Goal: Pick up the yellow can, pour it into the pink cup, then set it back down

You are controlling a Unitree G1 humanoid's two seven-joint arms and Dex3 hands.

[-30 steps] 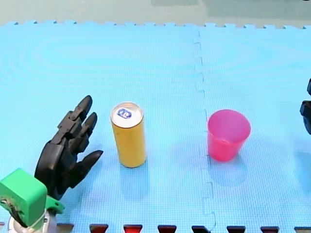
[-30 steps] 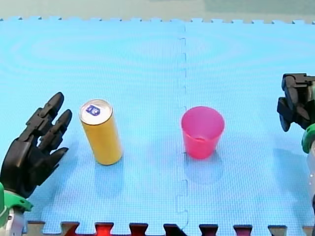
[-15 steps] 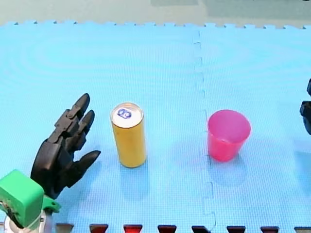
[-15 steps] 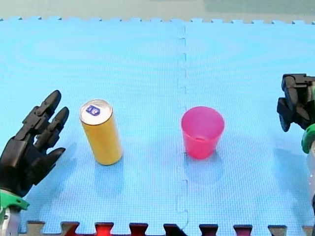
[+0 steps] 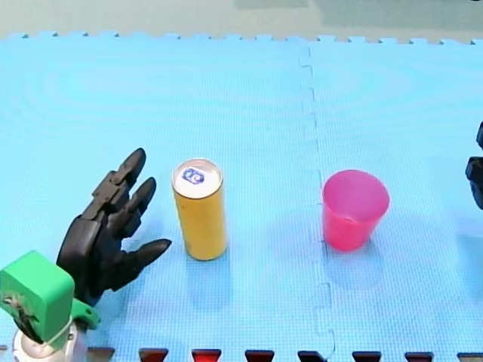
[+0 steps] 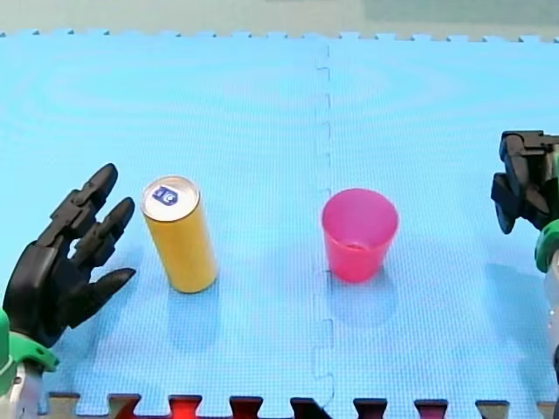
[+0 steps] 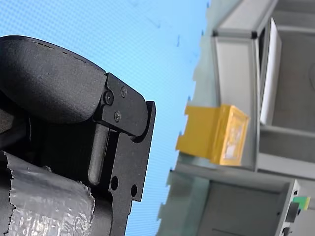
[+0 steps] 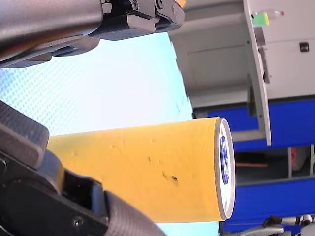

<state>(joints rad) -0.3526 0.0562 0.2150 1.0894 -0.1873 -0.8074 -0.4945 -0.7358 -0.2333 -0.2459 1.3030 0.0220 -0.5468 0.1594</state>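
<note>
Left hand (image 5: 112,235), wide and empty, has edged closer to the upright yellow can (image 5: 200,215) on the blue mat (image 5: 226,90), so grasping seems next; pink cup (image 5: 353,211) stands apart; right hand (image 6: 524,179) at the right edge, grip unclear

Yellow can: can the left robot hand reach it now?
Likely yes: the left robot hand is open beside the upright yellow can, only bare mat between; the right robot hand is at the right edge.
</note>
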